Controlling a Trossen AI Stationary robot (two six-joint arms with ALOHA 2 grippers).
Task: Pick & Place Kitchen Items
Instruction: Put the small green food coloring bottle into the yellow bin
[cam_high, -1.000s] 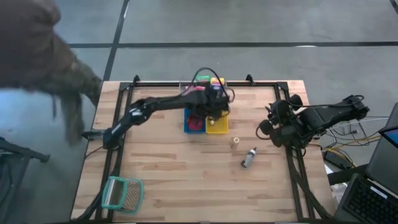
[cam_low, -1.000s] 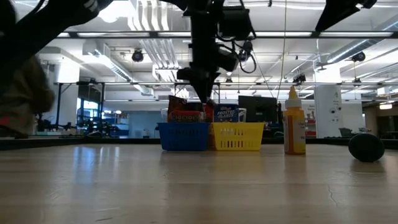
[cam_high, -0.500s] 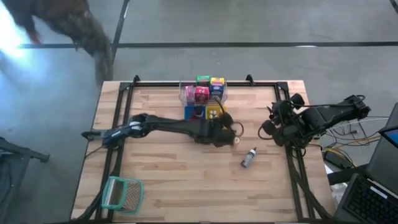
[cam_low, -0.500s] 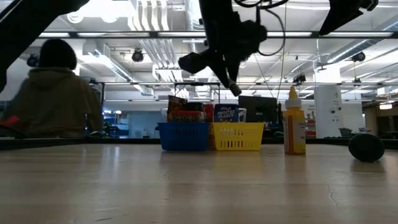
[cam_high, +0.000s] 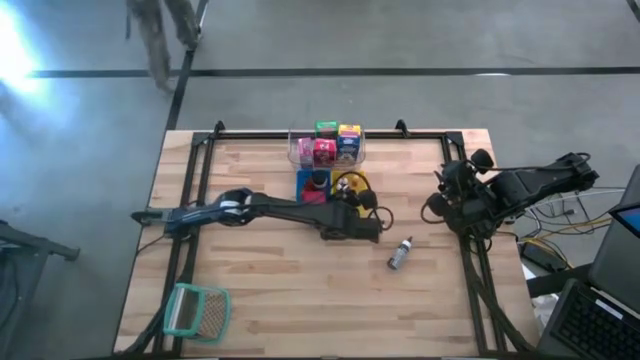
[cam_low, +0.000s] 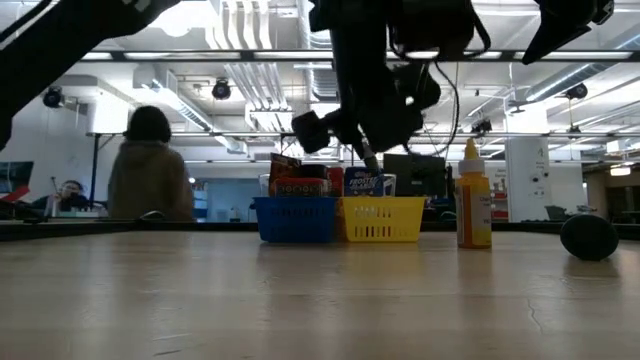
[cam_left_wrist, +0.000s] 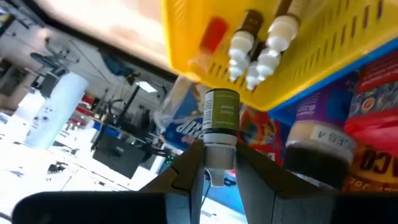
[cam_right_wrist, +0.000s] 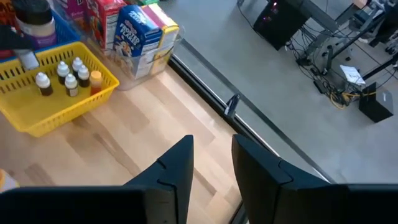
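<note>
My left gripper hangs with its fingers over the yellow tray, shut on a small green-labelled bottle. A yellow tray of several white-capped little bottles, with a dark jar and bright packets beside it, shows just beyond the held bottle. A small grey bottle lies on its side on the wood. A yellow squeeze bottle stands upright right of the trays; my left arm hides it from above. My right gripper waits open at the table's right edge. My left gripper pinches the green-labelled bottle by its white cap, one finger on each side of it. The labelled body sticks out past the fingertips toward the trays. In the low view the gripper is well above the tabletop, so the bottle is lifted clear.
The blue tray and yellow tray stand side by side at mid-far table, the clear tub of boxes behind them. A teal-rimmed mesh basket lies at the near left corner. A person stands beyond the table.
My left gripper has swung a little toward the near-right, turning as it went, its fingers still over the trays. A person beyond the far left corner has walked on.
</note>
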